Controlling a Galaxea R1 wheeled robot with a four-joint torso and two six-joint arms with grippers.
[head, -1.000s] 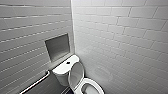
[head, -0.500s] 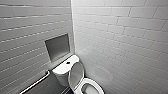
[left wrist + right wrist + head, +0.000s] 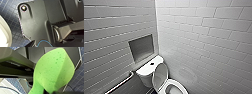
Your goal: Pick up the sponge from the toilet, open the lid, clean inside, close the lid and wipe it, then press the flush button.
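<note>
The white toilet (image 3: 174,84) stands in the corner where two tiled walls meet. Its lid (image 3: 160,75) is raised and leans back against the tank, leaving the oval seat and bowl uncovered. The flush button (image 3: 152,63) is a small dark dot in the middle of the tank top. In the right wrist view the bright green sponge (image 3: 55,72) looms large, folded and pinched at its lower end, where my right gripper (image 3: 51,92) is shut on it. A white curved ceramic edge (image 3: 3,32) lies beside the left arm, above dark blue floor tiles.
A recessed niche (image 3: 141,47) is set into the left wall above the tank. A metal grab rail (image 3: 121,82) runs along that wall, low at the left. The floor (image 3: 10,15) is small dark blue tiles. The right wall stands close beside the bowl.
</note>
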